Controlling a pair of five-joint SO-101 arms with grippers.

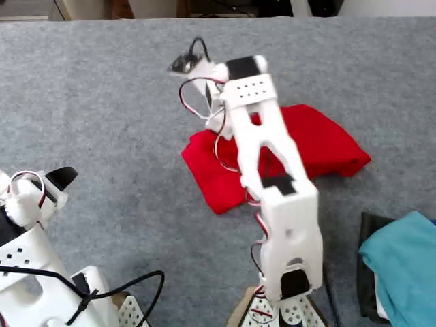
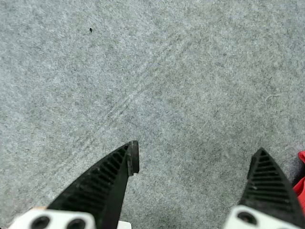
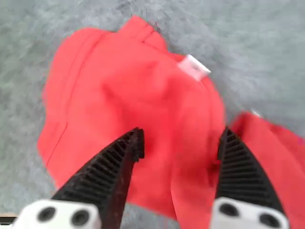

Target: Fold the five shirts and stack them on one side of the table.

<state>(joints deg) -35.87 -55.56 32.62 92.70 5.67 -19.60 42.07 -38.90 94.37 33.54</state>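
Grey felt table (image 1: pixel 102 102) w/ red shirt (image 1: pixel 327 143) ctr — teal shirt (image 1: pixel 409 259) at edge

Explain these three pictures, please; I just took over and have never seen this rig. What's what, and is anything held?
Two small robot arms sit side by side at a grey table. One picture looks down from a fixed camera; the other two come from a camera on each arm's wrist. The right hand hangs open above a crumpled red shirt, holding nothing. The left hand is open over the grey surface, also empty. A teal shirt lies off to one side.
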